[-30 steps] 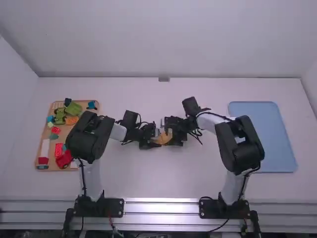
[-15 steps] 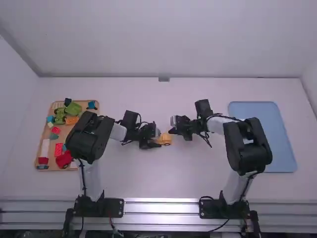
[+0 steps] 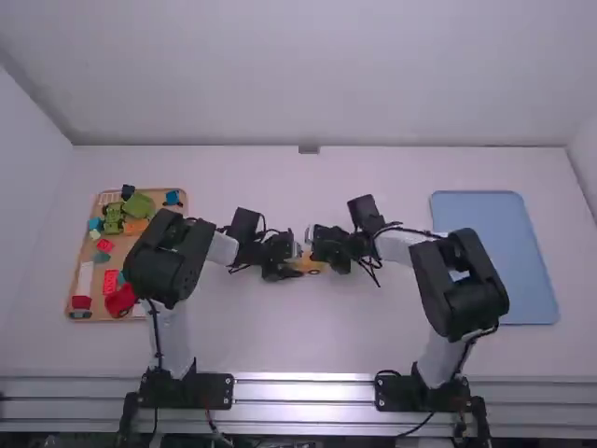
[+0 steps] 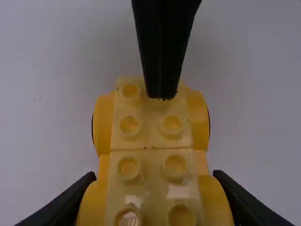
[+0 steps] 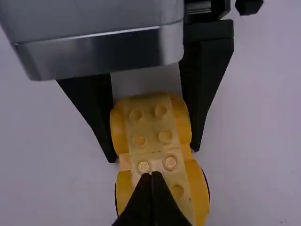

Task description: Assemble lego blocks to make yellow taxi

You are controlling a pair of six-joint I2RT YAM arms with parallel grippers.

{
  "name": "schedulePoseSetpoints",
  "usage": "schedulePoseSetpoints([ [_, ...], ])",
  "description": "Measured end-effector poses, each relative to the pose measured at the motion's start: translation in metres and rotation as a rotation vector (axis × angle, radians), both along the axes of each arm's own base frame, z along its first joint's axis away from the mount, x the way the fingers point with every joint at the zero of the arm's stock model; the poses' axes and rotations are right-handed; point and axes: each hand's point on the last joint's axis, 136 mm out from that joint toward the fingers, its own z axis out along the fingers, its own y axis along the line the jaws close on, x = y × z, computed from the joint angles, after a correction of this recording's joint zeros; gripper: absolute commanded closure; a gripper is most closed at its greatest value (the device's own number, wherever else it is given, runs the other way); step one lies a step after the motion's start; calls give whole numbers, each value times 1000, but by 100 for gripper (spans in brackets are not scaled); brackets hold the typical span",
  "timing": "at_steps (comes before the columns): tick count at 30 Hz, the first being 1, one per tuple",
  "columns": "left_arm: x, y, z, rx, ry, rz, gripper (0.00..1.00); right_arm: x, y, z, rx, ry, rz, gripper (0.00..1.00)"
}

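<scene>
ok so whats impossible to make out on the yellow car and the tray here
- Stud at one top corner of the yellow car: both wrist views, hidden by the right gripper
- Car's underside: both wrist views, hidden by its own top
- Part of the tray: high view, behind the left arm
- Fine detail on the tray's blocks: high view, too small

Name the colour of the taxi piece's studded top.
The studded top is pale yellow; it shows best in the left wrist view.

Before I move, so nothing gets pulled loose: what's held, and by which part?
The left gripper holds the yellow car base by both rounded sides at one end; the right gripper, jaws shut, holds nothing.
</scene>
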Motion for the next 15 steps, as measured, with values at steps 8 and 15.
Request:
schedulePoseSetpoints([
  [8, 1, 0, 0, -1, -3, 3, 61, 4, 1, 2, -4, 13, -25, 71],
  [15, 2, 0, 1, 0, -8, 6, 51, 20, -1, 37, 81, -33, -43, 1],
])
